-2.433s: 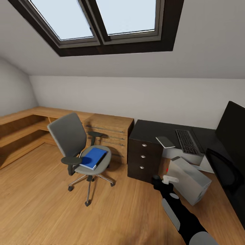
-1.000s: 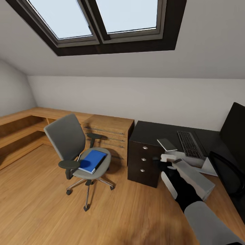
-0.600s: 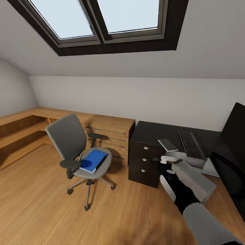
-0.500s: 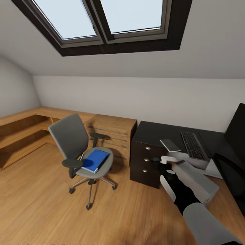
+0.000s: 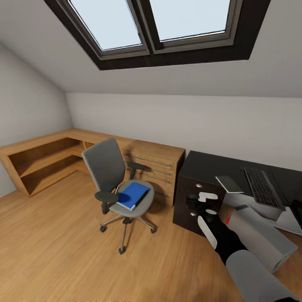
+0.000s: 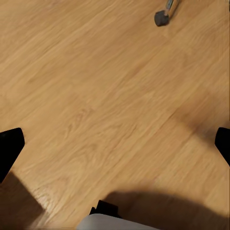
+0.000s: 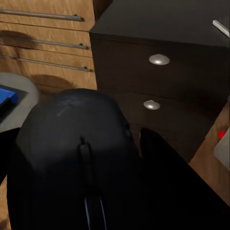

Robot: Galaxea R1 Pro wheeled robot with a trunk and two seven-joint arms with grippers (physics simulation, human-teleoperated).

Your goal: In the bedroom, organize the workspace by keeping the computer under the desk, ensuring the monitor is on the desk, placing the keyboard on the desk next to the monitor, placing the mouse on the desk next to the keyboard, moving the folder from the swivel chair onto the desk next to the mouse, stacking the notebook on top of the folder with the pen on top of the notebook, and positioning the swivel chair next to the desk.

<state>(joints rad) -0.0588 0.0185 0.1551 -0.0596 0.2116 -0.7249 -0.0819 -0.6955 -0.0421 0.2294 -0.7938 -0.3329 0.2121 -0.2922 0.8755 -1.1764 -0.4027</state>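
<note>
Step in hand, as judged: bringing the mouse [image 7: 76,158] to the table [image 5: 209,161], to be laid next to the keyboard [image 5: 261,187]; right gripper [image 5: 203,200] clamped on the mouse, with a dark finger pressed against its side in the right wrist view; held in front of the dark drawer unit [image 5: 191,201], below the level of the table top, not yet over it.

Left gripper [image 6: 115,143] with fingertips wide apart and nothing between them; pointing down at the wood floor [image 6: 96,96], with one chair caster [image 6: 162,18] near.

On the table: the keyboard lying flat, and just beside it, on the side toward the chair, a flat grey rectangle [image 5: 229,183], probably the notebook; computer [image 5: 260,239] upright on the floor before the table; folder [image 5: 133,195] on the seat of the swivel chair [image 5: 115,176], well apart from the table, near the light-wood dresser [image 5: 155,161].

Next move, as a judgement: raise the mouse above the table edge, carry it over the top and set it down beside the keyboard; free place there seems narrow because of the grey rectangle, so needs care not to push it or land on it; open the gripper only when the mouse rests flat; afterwards the folder remains to be fetched.
</note>
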